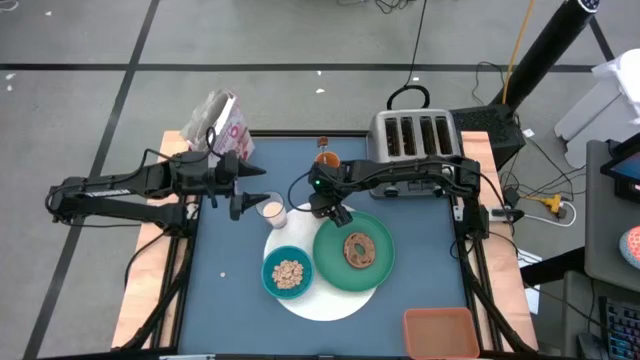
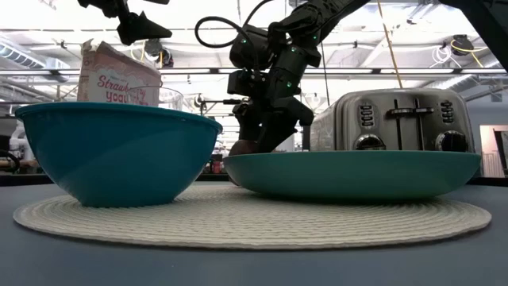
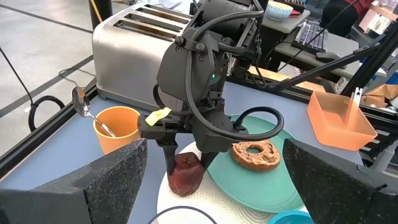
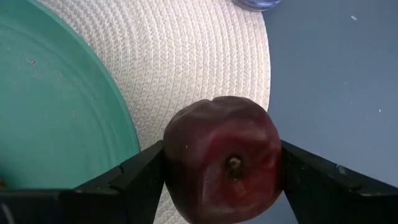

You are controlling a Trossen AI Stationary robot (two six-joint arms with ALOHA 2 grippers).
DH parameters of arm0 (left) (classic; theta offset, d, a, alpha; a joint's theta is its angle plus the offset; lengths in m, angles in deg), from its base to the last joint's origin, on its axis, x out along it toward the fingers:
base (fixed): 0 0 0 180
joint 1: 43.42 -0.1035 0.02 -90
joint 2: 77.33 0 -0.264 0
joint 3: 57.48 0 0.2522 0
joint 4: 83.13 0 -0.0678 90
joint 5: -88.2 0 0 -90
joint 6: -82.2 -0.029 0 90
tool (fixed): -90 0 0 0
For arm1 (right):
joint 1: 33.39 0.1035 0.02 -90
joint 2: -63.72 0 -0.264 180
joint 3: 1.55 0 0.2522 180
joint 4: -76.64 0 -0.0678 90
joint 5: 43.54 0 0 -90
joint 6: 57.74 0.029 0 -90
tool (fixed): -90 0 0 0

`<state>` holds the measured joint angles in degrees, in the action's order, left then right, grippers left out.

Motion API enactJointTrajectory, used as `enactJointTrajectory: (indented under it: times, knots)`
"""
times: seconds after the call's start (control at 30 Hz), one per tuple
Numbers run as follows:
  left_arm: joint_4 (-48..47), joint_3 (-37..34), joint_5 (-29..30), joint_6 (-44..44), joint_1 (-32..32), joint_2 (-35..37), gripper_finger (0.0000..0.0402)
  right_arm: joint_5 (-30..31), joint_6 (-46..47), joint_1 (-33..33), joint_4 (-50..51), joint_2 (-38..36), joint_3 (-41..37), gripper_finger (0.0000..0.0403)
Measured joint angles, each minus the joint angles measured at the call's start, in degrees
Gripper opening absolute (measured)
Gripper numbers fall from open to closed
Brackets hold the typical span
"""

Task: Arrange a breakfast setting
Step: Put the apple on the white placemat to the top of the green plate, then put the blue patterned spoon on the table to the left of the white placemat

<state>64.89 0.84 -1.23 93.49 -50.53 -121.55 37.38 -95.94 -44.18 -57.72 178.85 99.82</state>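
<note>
— Dark-red fruit (image 4: 224, 158), where's it sitting now?

— On the round white mat (image 1: 330, 300), at its far edge, just left of the large green plate (image 1: 330, 262). The right hand (image 1: 338, 213) has a finger against each side of it, pinching it. It's too round to have a long axis; the stem pit faces up at the right wrist camera.

— And the other arm?

— Left hand (image 1: 252, 201) hovers off to the left, fingers spread wide, holding nothing, near the milk glass (image 1: 272, 211).

— Rest of the setting?

— Brown ring bread (image 1: 358, 249) lies flat on the plate; the smaller teal bowl (image 1: 288, 272) is just left of it on the mat. The orange cup (image 3: 117, 127) stands farther back with the silver spoon (image 3: 87, 111) leaning out, bowl end up.

— The surface?

— Blue-grey surface (image 1: 230, 290), silver toaster (image 1: 414, 140) at the far side, orange tray (image 1: 442, 332) near right. Cables trail over the floor.
</note>
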Motion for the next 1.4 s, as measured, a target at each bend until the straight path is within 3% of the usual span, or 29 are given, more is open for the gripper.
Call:
enactJointTrajectory:
  times: [0.67, 1.03, 1.4]
  knots:
    - [0.0, 0.0, 0.0, 0.2, 0.0, 0.0, 0.0379, 0.0, 0.0, 0.0, -0.4, 0.0, 0.0, 0.0281]
    - [0.0, 0.0, 0.0, 0.1, 0.0, 0.0, 0.0379, 0.1, 0.0, 0.0, -0.7, 0.1, 0.0, 0.0352]
    - [0.0, 0.0, 0.0, 0.0, 0.0, 0.0, 0.0379, 0.1, 0.0, 0.0, -4.5, 0.1, 0.0, 0.0361]
